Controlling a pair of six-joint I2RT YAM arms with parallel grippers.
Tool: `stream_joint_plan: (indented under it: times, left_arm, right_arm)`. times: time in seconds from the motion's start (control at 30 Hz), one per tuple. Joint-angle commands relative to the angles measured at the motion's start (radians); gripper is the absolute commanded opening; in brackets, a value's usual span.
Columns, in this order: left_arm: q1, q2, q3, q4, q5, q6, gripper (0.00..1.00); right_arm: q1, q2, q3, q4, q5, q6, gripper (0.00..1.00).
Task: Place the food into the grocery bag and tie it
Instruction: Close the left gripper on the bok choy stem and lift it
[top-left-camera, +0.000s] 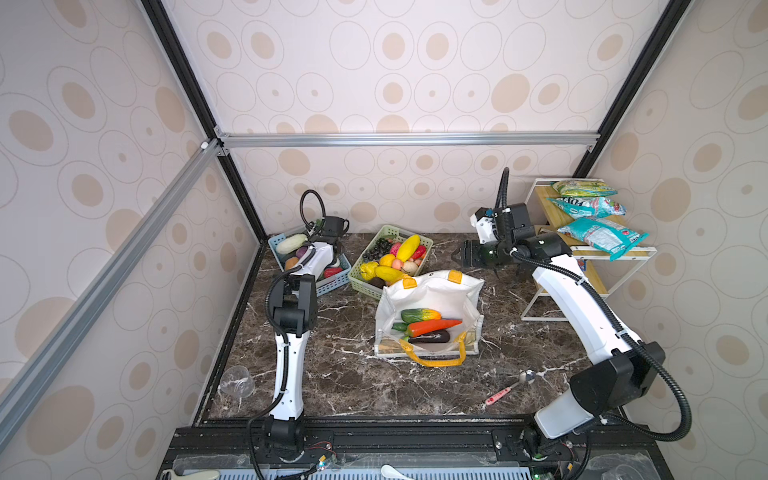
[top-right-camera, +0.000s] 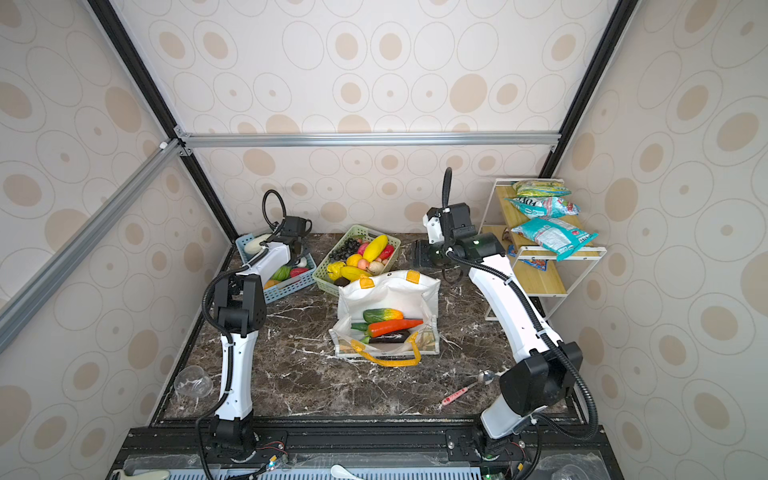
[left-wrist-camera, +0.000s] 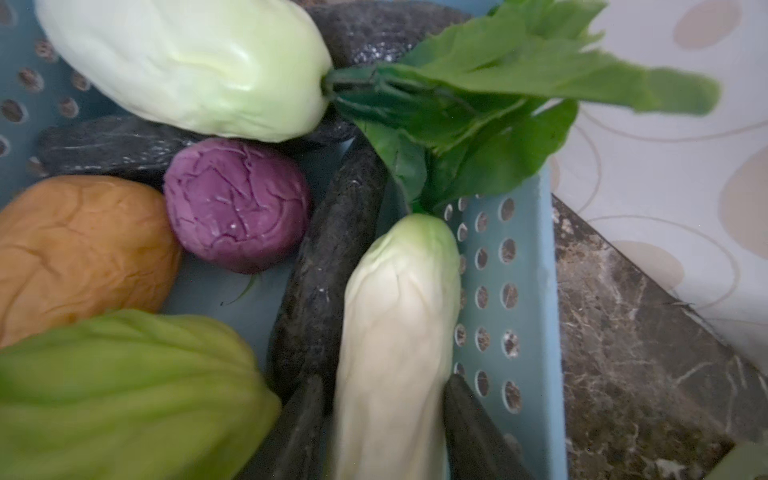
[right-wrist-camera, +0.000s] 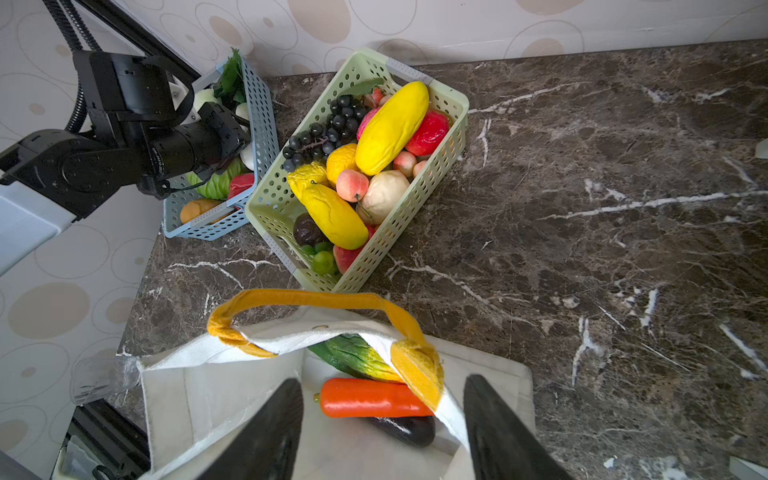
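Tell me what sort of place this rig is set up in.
Likely a staged kitchen or grocery test cell, not a real shop: wallpapered panels on an aluminium frame, a marble-look counter, and a green basket of toy produce.

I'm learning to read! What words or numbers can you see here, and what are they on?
No text can be read for sure.
Middle snack packet on the shelf: big white letters, too blurred to read.
Front snack packet: small print, too small to read.
Left arm's black wrist: tiny white marking, too small to read.
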Motion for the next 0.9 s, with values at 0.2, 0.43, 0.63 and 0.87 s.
stream_joint_plan:
  times: [0.2, 0.43, 0.63, 0.87]
  left_arm:
    - [0.01, -0.035, -0.111, 0.031, 0.029, -0.031, 0.37]
    - [0.011, -0.123, -0.148, 0.086, 0.034, -0.023, 0.34]
    - [0.011, -0.185, -0.161, 0.103, 0.032, -0.002, 0.34]
    - [0.011, -0.258, -0.193, 0.111, 0.012, 0.022, 0.33]
  right_arm:
    - [0.015, -0.016, 0.027, -0.026, 0.021, 0.0, 0.64]
    - [0.019, -0.024, 0.03, -0.031, 0.028, 0.0, 0.65]
    - [0.02, -0.03, 0.027, -0.035, 0.032, -0.002, 0.64]
    - [0.02, -0.04, 0.016, -0.033, 0.029, 0.0, 0.65]
